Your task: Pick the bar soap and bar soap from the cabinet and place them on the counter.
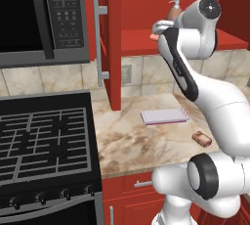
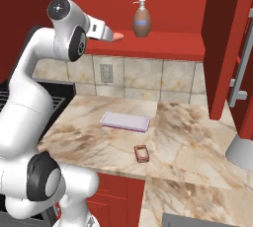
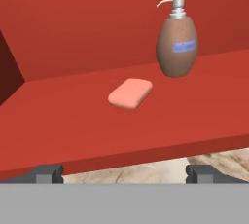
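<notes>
On the counter, near its front edge, one bar soap is already placed; a second bar soap is left on the cabinet shelf.

At the shelf's front edge, the gripper is held with its jaws spread wide and nothing grasped. The remaining soap is seen straight ahead of the fingertips, farther back on the shelf and apart from them, just beside the brown pump bottle. Grasp, transfer and release are judged outstanding.

No text could be read. The microwave display showed blurred yellowish digits, and the pump bottle, beyond the jaws and to their right, bore a blue label with illegible marks.
</notes>
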Controlling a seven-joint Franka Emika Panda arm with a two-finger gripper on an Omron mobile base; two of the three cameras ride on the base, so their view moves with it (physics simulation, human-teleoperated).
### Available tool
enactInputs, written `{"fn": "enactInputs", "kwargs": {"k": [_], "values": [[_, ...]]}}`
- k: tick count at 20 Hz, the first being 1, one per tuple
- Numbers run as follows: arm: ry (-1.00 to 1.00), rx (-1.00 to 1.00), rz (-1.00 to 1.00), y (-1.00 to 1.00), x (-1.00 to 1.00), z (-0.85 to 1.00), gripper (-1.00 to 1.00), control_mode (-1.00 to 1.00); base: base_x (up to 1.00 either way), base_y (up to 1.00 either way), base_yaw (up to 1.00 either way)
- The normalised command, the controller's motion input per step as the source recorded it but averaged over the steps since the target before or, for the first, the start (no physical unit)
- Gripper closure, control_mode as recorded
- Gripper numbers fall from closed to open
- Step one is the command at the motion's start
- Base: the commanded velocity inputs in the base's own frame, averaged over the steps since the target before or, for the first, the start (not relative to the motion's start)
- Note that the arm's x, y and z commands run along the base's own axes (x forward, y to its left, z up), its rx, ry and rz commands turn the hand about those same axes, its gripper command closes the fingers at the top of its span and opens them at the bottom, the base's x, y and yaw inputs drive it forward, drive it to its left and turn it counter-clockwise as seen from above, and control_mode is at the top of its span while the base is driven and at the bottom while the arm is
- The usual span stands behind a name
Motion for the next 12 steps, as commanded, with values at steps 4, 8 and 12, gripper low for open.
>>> {"fn": "enactInputs", "kwargs": {"k": [4,8,12], "values": [[0.02,0.00,0.00,0.00,0.18,-0.10,-1.00,-1.00,0.00,0.00,0.00],[0.00,0.00,0.00,0.00,0.19,-0.14,-1.00,-1.00,0.00,0.00,0.00],[0.00,0.00,0.00,0.00,0.18,-0.07,-1.00,-1.00,0.00,0.00,0.00]]}}
